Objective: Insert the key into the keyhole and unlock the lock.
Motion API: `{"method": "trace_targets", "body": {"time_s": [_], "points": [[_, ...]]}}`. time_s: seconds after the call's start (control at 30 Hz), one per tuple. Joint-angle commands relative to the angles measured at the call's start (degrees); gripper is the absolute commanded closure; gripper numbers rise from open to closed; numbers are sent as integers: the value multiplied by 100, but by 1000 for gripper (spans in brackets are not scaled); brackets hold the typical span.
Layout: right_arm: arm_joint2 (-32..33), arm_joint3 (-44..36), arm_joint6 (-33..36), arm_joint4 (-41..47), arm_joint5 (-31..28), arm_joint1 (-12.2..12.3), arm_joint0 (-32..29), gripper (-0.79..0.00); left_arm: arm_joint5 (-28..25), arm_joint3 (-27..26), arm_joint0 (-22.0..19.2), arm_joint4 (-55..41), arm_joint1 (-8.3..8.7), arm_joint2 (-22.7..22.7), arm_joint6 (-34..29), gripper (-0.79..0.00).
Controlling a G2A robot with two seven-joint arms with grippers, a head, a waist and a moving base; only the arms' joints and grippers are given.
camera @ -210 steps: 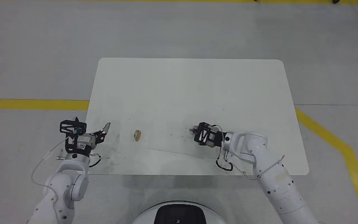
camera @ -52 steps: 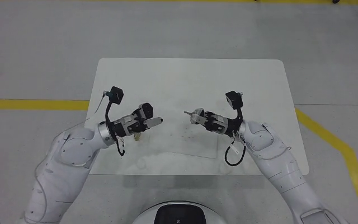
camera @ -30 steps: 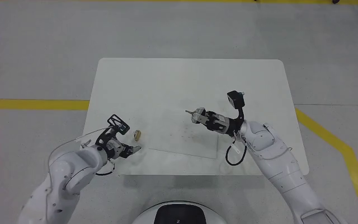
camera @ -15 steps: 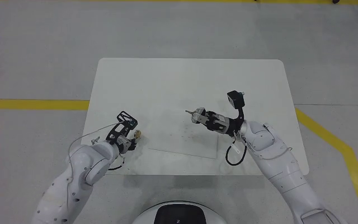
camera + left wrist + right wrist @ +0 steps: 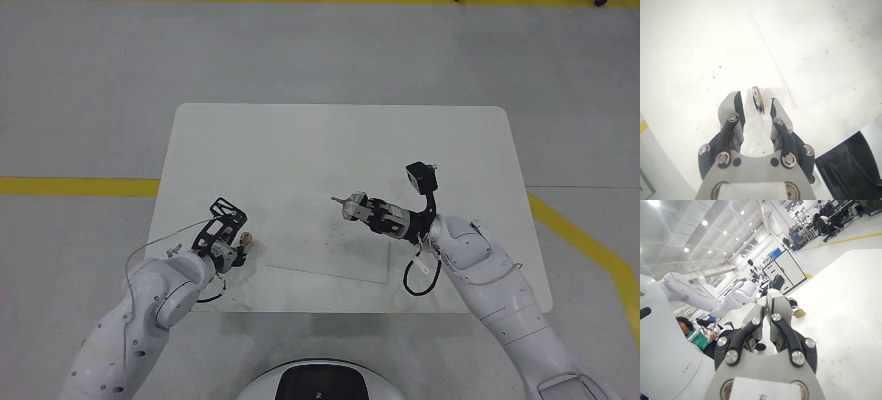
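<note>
Got the lock [image 5: 757, 102] lying on the table [image 5: 400, 140] between the wide-apart jaws of the left gripper [image 5: 755, 97], not touching. Got the right gripper [image 5: 350, 206] with jaws clamped on the key [image 5: 336, 200] near mid-table.

A white table [image 5: 340, 130] with rounded corners stands on a pale grey floor [image 5: 300, 50] crossed by a yellow line [image 5: 75, 186]. Far beyond the right gripper [image 5: 766, 297], white cabinets [image 5: 785, 270], shelving [image 5: 798, 237] and office chairs [image 5: 829, 231] line a high hall lit by round ceiling lamps [image 5: 704, 223].
</note>
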Motion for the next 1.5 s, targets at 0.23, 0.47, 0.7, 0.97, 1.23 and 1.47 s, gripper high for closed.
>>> {"method": "trace_targets", "body": {"time_s": [0.23,0.47,0.7,0.97,1.23,1.47], "points": [[0,0,0,0,0,0,0,0,62,79,-14,5,-18,24,89,-142],[0,0,0,0,0,0,0,0,116,44,1,139,-26,31,151,0],[0,0,0,0,0,0,0,0,37,23,62,-129,-35,-64,405,0],[0,0,0,0,0,0,0,0,-979,866,-204,-4016,-67,-761,501,0],[0,0,0,0,0,0,0,0,-875,3409,-1851,-9065,-81,-998,-2308,0],[0,0,0,0,0,0,0,0,-942,3509,-1964,-8998,-72,-948,-2519,0]]}}
